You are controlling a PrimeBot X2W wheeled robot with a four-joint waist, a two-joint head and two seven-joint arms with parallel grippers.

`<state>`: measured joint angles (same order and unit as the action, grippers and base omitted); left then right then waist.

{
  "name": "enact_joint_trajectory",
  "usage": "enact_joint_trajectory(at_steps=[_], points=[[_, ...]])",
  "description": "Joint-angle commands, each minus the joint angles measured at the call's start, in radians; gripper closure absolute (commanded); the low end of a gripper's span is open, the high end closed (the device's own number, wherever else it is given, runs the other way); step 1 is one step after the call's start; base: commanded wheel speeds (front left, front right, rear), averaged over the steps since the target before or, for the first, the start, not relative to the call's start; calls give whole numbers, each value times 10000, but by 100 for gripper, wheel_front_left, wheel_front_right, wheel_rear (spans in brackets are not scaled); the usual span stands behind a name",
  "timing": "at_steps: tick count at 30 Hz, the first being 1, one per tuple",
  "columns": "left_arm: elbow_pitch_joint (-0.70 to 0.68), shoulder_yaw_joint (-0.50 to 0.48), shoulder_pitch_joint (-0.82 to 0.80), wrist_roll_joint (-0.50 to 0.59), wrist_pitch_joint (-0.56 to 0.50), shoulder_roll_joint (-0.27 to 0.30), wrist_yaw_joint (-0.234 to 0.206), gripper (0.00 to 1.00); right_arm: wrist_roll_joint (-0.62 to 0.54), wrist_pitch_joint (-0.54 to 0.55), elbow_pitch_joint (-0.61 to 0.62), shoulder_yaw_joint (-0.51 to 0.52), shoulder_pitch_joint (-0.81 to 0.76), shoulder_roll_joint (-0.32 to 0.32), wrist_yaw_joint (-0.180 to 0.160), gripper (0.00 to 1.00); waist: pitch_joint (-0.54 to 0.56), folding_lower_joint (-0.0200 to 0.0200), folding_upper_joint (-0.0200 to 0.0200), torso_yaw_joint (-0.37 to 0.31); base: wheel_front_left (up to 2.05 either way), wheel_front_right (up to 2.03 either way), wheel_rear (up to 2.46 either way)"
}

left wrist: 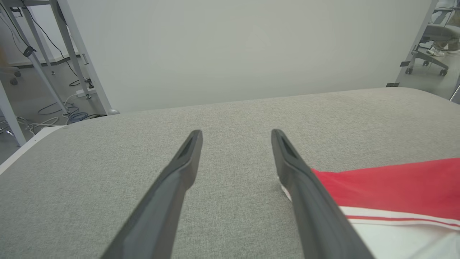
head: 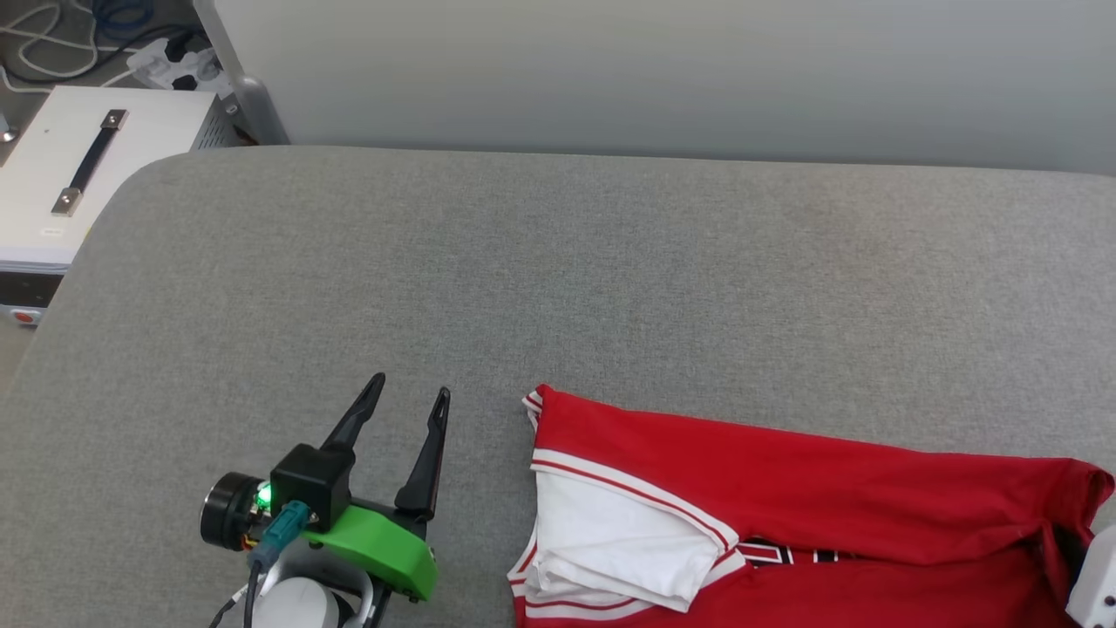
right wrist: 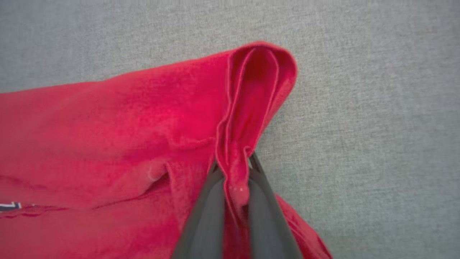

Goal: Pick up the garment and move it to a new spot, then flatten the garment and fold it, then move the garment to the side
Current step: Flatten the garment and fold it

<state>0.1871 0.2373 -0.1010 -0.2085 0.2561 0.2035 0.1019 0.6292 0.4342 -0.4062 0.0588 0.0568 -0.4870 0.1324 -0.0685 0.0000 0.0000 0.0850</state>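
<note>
The garment (head: 785,488), red with a white sleeve and striped trim, lies partly folded at the near right of the grey table (head: 558,262). My left gripper (head: 410,392) stands open just left of the garment, fingers apart and nothing between them; in the left wrist view the gripper (left wrist: 235,135) hovers over bare table with the garment (left wrist: 395,180) beside its right finger. In the right wrist view my right gripper (right wrist: 233,160) is shut on a pinched fold of the garment (right wrist: 107,126) at its edge. A pale part of the right arm (head: 1098,576) shows at the head view's right edge.
A white box with a handle (head: 78,166) and cables sit on the floor beyond the table's far left corner. A pale wall panel (head: 663,70) stands behind the table. Metal frame legs (left wrist: 72,46) and a chair base (left wrist: 427,57) show in the left wrist view.
</note>
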Motion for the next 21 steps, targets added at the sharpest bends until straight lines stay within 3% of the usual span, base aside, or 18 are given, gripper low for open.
enact_joint_trajectory(at_steps=[1,7,21], points=[[56,-15,158,85,57,-102,52,0,68,-49,205,-55,-203,98,-17,100,240,0,0,-8,0,0,0],[141,-58,361,76,57,-205,124,0,230,227,1228,-291,-897,539,-17,100,759,0,0,73,0,0,0],[191,-303,702,11,57,-272,223,0,792,1069,4206,-1250,-1033,2987,-17,100,1144,0,0,440,0,0,0]])
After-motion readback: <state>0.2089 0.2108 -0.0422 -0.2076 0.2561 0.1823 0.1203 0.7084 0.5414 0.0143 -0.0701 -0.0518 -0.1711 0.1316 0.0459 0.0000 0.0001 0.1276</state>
